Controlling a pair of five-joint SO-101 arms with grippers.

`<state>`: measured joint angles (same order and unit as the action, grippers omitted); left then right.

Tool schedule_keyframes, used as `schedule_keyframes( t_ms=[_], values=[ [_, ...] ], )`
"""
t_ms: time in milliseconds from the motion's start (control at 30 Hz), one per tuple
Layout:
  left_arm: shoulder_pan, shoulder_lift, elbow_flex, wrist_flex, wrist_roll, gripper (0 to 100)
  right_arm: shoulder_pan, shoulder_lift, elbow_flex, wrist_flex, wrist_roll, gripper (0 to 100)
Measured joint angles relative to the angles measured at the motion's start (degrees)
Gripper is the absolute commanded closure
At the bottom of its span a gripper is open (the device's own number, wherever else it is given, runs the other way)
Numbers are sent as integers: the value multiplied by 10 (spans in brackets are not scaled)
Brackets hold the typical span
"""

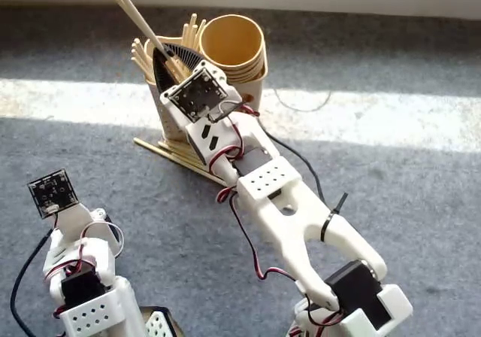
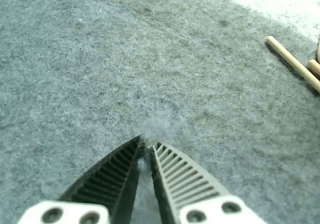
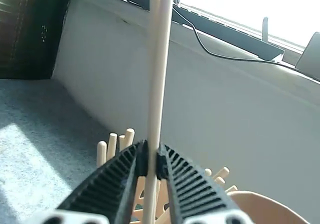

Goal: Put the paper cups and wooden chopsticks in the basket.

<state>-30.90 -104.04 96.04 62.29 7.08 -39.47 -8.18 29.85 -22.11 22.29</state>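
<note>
Gripping a slim round wooden chopstick, ribbed right claw; left claw closed, empty

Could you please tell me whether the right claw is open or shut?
Shut on a chopstick: the right claw pinches it with no gap on either side.

Smooth wooden chopstick, fuzzy carpet

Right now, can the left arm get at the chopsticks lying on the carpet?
Probably yes: bare carpet lies between the shut left gripper and the chopsticks, though the right arm crosses over one end of them.
</note>
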Motion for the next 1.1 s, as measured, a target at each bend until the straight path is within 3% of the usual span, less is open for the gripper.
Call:
schedule_keyframes(
  t_ms=[100,433,700,1100],
  values=[
    [0,0,0,0,0,993,0,0,14,1,0,889],
    [0,0,0,0,0,993,0,-12,27,26,1,887],
    [0,0,0,0,0,993,-16,-135,55,141,1,963],
    [0,0,0,0,0,993,-38,-315,116,344,1,964]
  ],
)
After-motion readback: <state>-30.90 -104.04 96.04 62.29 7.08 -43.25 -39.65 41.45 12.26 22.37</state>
